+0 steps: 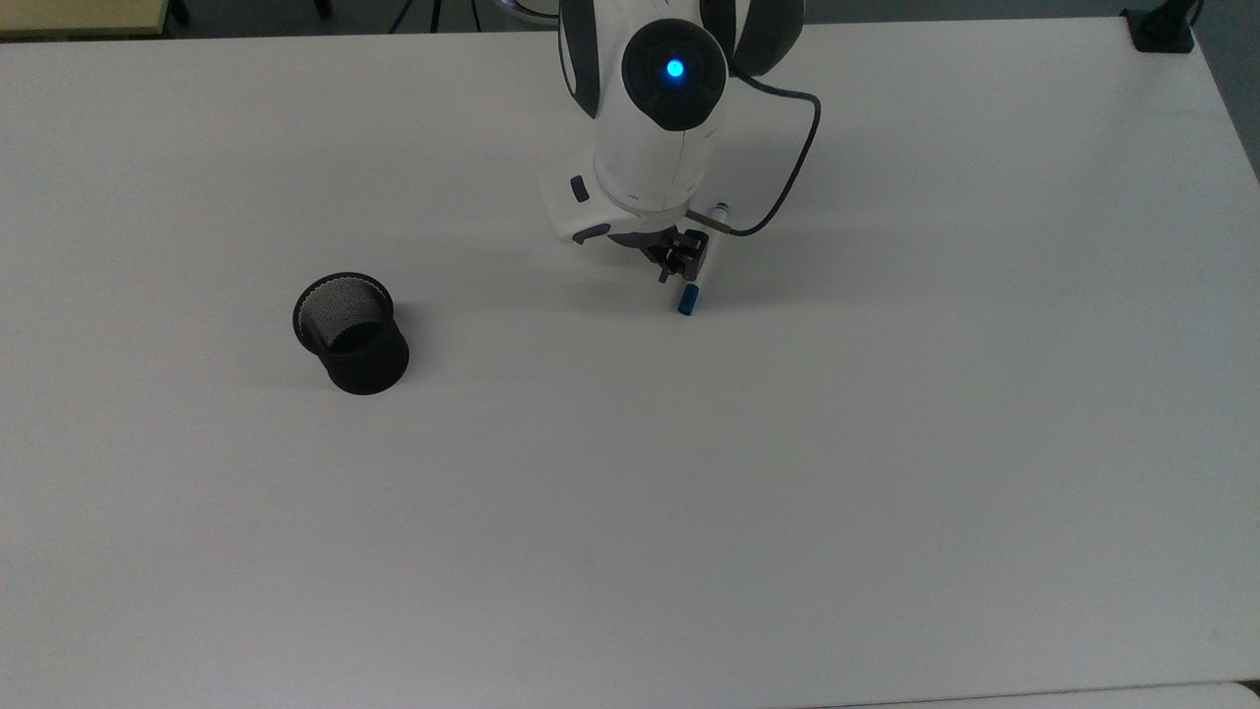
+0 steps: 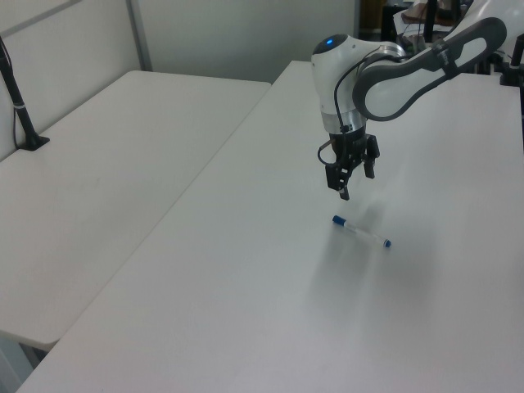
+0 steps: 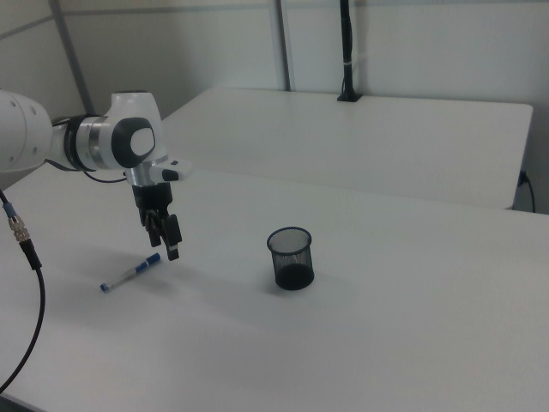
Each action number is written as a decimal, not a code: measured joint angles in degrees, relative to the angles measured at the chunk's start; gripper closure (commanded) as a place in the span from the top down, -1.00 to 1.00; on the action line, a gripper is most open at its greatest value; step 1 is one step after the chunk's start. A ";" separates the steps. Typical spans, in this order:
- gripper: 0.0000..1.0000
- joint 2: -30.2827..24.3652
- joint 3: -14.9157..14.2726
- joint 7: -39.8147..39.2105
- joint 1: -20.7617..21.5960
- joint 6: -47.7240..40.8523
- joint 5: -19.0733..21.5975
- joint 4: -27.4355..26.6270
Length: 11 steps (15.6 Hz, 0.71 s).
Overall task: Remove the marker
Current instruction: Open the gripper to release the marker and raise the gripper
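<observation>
The marker (image 2: pixel 361 232), white with a blue cap, is falling toward the white table (image 1: pixel 787 473). In the top view its blue cap (image 1: pixel 687 298) pokes out below the gripper and its small blue end (image 1: pixel 722 209) shows beside the wrist. In the right view the marker (image 3: pixel 130 273) is at the lower left. My gripper (image 2: pixel 354 182) hangs just above it, open, with nothing between its fingers. It also appears in the top view as gripper (image 1: pixel 679 261) and in the right view as gripper (image 3: pixel 165 238).
A black mesh cup (image 1: pixel 350 333) stands upright on the top view's left, well apart from the marker; the right view has the cup (image 3: pixel 291 257) to the right of the gripper. A dark cable (image 1: pixel 787 167) loops off the wrist. A second table (image 2: pixel 106 164) adjoins.
</observation>
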 measured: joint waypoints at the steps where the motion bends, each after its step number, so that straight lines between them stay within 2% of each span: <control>1: 1.00 -0.47 -0.01 0.01 -0.06 0.00 0.00 0.32; 8: 1.00 -10.00 -0.13 -0.78 -2.96 -6.30 -0.14 0.90; 11: 1.00 -15.92 -0.37 -8.57 -6.06 -9.72 -0.12 0.96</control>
